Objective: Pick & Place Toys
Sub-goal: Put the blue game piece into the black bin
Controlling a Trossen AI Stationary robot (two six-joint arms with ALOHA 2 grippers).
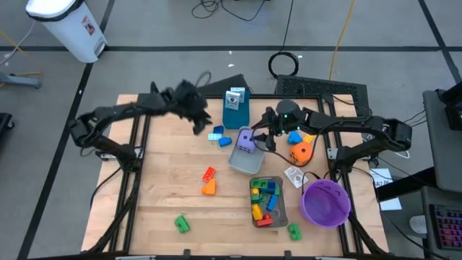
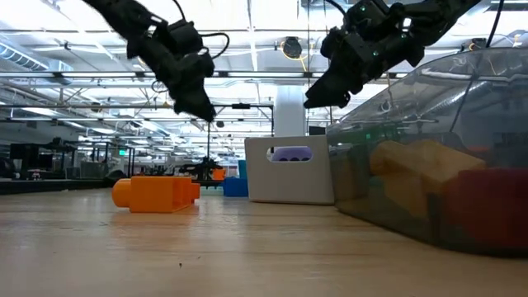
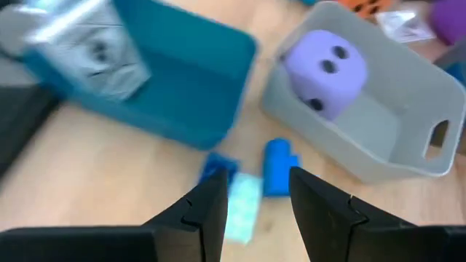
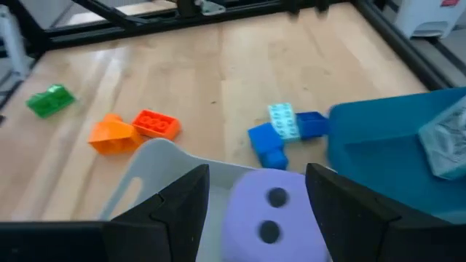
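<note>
We've got a wooden table (image 1: pixel 166 180) with two grey trays on it: one (image 1: pixel 246 162) tilted near the middle, another (image 1: pixel 281 211) sitting closer to the near edge. Just right of that near tray is a purple round bowl (image 1: pixel 326 202). A teal box (image 1: pixel 236 115) stands at the far side with a crinkly silver packet (image 3: pixel 91 47) in it. Off the table, far left, we spot a white bin (image 1: pixel 68 25), and some cables (image 1: pixel 285 63) on the floor

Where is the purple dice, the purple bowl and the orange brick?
purple dice (image 3: pixel 324 65), left wrist view, on its dotted face.
purple bowl (image 1: pixel 326 203), high view, on its inside.
orange brick (image 2: pixel 157 193), low view, on its side.
</note>
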